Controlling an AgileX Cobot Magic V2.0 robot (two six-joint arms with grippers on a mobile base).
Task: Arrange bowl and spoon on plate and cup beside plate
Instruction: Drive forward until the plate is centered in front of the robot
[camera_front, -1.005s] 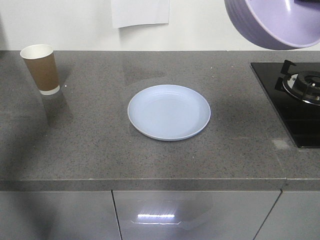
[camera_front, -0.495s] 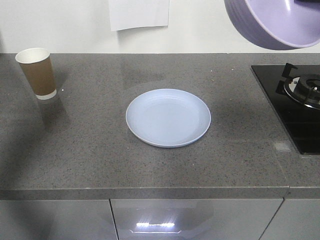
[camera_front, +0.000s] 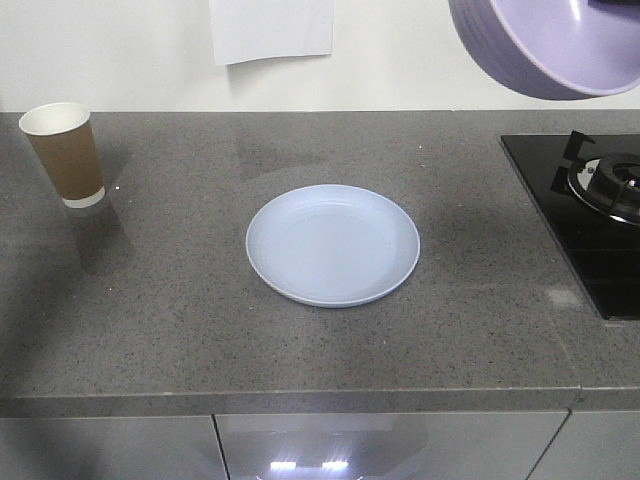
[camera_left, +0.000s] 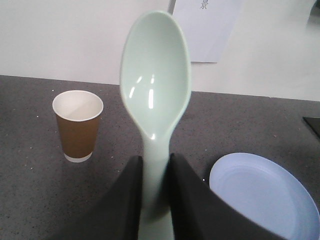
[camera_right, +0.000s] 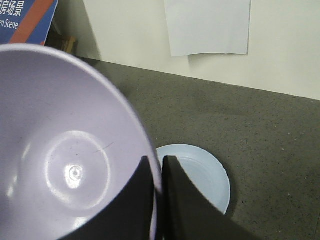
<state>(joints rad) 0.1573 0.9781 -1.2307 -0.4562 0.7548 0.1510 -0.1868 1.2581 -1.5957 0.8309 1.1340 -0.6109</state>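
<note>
The pale blue plate (camera_front: 333, 244) lies flat in the middle of the grey counter, with nothing on it. The brown paper cup (camera_front: 64, 153) stands upright at the far left of the counter. High at the top right hangs the lavender bowl (camera_front: 545, 45), tilted; my right gripper (camera_right: 158, 162) is shut on its rim, one finger inside and one outside, above the plate (camera_right: 210, 177). My left gripper (camera_left: 156, 162) is shut on the handle of the mint-green spoon (camera_left: 156, 80), scoop pointing up and away, with the cup (camera_left: 77, 125) to its left and the plate (camera_left: 265, 195) to its right.
A black gas hob (camera_front: 590, 205) with a burner fills the right end of the counter. A white paper sheet (camera_front: 270, 28) hangs on the wall behind. The counter's front edge (camera_front: 300, 400) runs above grey cabinet doors.
The view has shifted: cup, plate and counter edge sit lower and slightly left in the picture than a second ago. The bowl stays at the top right.
</note>
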